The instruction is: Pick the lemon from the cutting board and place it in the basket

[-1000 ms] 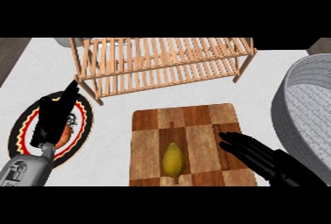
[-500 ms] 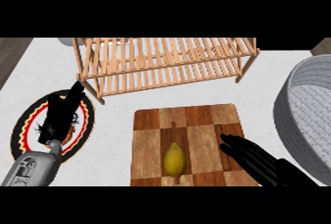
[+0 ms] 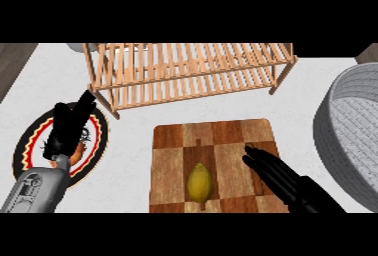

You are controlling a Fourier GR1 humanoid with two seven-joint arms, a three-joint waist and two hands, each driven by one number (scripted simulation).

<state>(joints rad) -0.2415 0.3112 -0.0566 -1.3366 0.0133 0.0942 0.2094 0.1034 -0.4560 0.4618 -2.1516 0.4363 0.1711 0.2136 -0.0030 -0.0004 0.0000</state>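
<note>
Slid my right fingers [image 3: 260, 161] a bit further up the cutting board [image 3: 214, 137] since half a second ago, though the tips were already past the lemon [image 3: 199, 181] then. They're stretched out straight, holding nothing, lying over the board's right side. The lemon hasn't budged: it's lying lengthwise near the board's near edge, just left of my fingers with a strip of bare wood between us. So no contact yet. My guess is I'm lining up alongside it, and the grab itself is the next thing to do.

My left fingers [image 3: 74, 117] are straight too, hovering over the plate [image 3: 97, 150] with the red and black rim on the left of the desk [image 3: 129, 165]. They've drifted only slightly, and I reckon they're not part of this job.

Round about: the basket [image 3: 347, 125] is the big grey thing at the right edge, close to the board, so it should be a short carry. A wooden rack [image 3: 192, 70] stands behind the board, well out of that path. Nothing's blocking the way that I can see. The basket's wall looks tall though, so I'd probably need to lift the lemon clear over the rim.
</note>
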